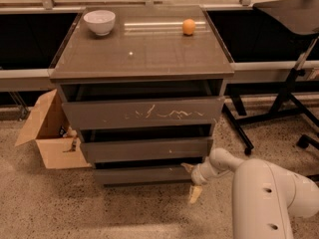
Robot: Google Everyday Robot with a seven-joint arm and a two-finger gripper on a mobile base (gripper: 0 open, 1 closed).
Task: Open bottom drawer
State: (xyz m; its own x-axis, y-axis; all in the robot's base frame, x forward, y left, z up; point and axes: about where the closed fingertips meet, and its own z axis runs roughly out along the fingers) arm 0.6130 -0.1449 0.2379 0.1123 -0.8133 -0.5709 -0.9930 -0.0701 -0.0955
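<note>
The grey-brown cabinet point(142, 59) has three handleless drawers. The bottom drawer point(142, 175) is the lowest, with a plain shallow front just above the floor. My gripper point(192, 180) is at the right end of that front, low by the floor. It is open: the upper fingertip point(188, 167) sits at the drawer's top edge and the lower fingertip point(195, 194) hangs below the front. The white arm point(264, 198) reaches in from the lower right.
A white bowl point(99, 22) and an orange point(188, 27) rest on the cabinet top. An open cardboard box point(50, 136) stands on the floor to the left. A black stand with wheeled legs point(279, 103) is on the right.
</note>
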